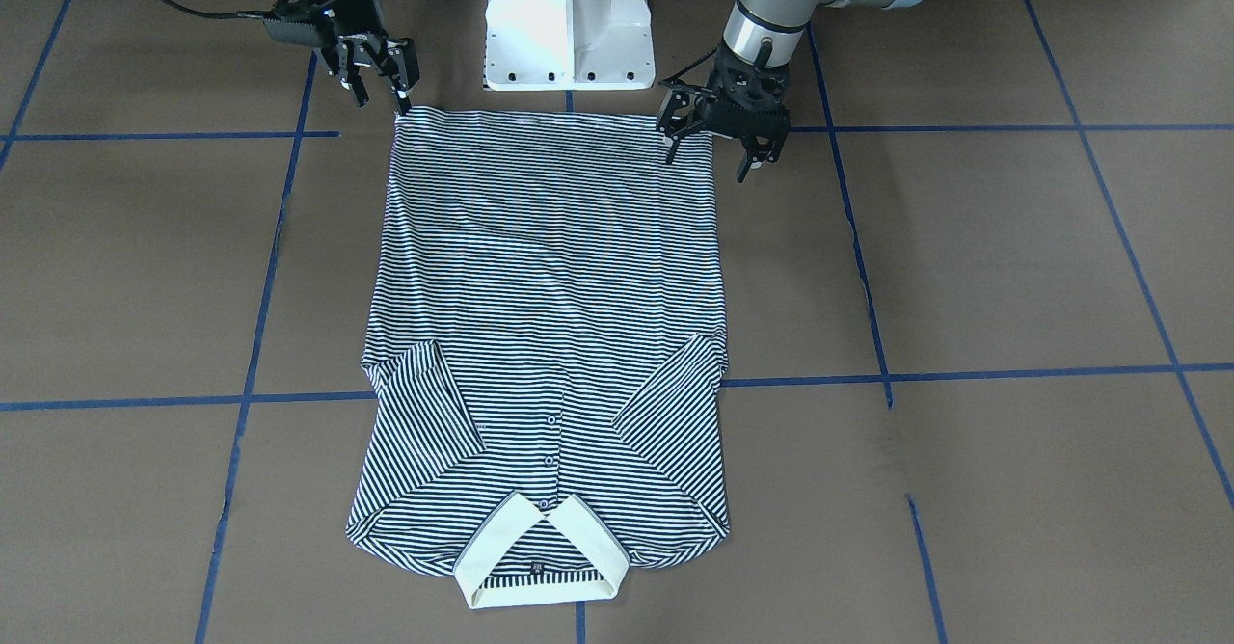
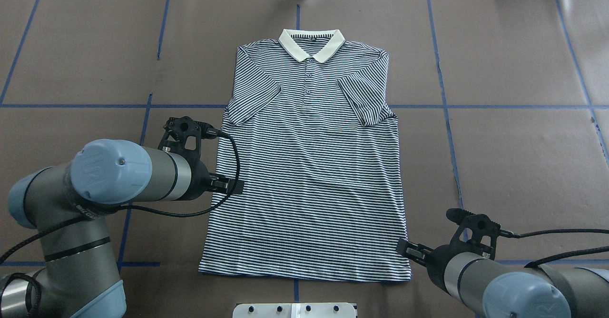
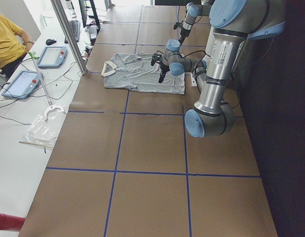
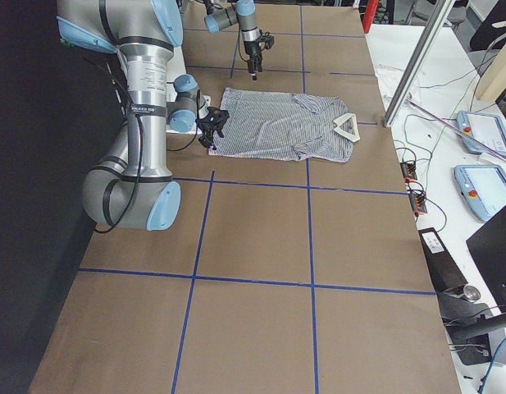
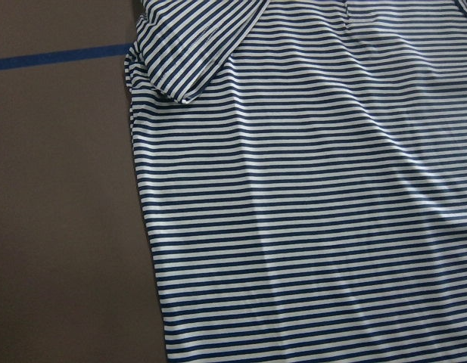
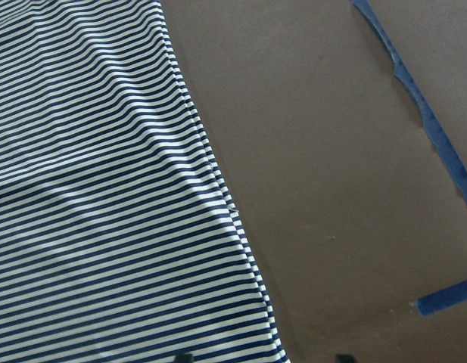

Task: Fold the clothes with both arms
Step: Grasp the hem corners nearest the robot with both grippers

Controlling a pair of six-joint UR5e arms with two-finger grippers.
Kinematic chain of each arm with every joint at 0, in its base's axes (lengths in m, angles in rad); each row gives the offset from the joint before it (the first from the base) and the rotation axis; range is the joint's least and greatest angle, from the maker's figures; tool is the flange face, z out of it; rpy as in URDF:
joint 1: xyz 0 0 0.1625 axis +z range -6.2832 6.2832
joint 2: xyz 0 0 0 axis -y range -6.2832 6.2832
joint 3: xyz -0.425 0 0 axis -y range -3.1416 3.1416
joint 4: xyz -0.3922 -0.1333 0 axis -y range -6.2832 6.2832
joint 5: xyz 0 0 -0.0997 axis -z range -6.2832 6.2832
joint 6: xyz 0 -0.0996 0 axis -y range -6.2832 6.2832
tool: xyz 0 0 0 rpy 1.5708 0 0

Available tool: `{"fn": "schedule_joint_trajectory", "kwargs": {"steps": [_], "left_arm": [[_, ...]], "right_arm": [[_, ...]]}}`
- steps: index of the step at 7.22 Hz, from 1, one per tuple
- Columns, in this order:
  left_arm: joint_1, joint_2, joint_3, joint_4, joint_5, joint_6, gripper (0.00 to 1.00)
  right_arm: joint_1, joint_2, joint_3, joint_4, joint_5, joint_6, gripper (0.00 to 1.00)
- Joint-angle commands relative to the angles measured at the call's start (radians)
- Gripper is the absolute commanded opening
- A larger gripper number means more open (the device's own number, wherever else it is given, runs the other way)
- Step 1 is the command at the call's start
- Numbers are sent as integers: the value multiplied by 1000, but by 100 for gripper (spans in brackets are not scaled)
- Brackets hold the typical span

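Shirt (image 1: 549, 316) flat; left fingers (image 1: 751, 158) spread astride hem corner, right fingers (image 1: 402, 85) spread, hovering above other corner.

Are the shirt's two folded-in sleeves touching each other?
Apart. The overhead view shows one sleeve and the other sleeve separated by the button placket.

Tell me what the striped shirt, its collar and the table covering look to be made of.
Striped shirt: soft thin knit, likely cotton blend; it lies limp with shallow ripples. Collar: apparently thicker cream knit, holding its shape. Table covering: matte brown paper or card, flat, no glare.
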Motion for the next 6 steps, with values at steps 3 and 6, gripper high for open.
{"fn": "schedule_joint_trajectory", "kwargs": {"steps": [3, 6], "left_arm": [[15, 10, -11, 0, -6, -48, 100], [15, 10, -10, 0, -6, -46, 100]], "right_arm": [[-49, 76, -17, -144, -50, 111, 63], [-75, 110, -88, -146, -73, 120, 63]]}}
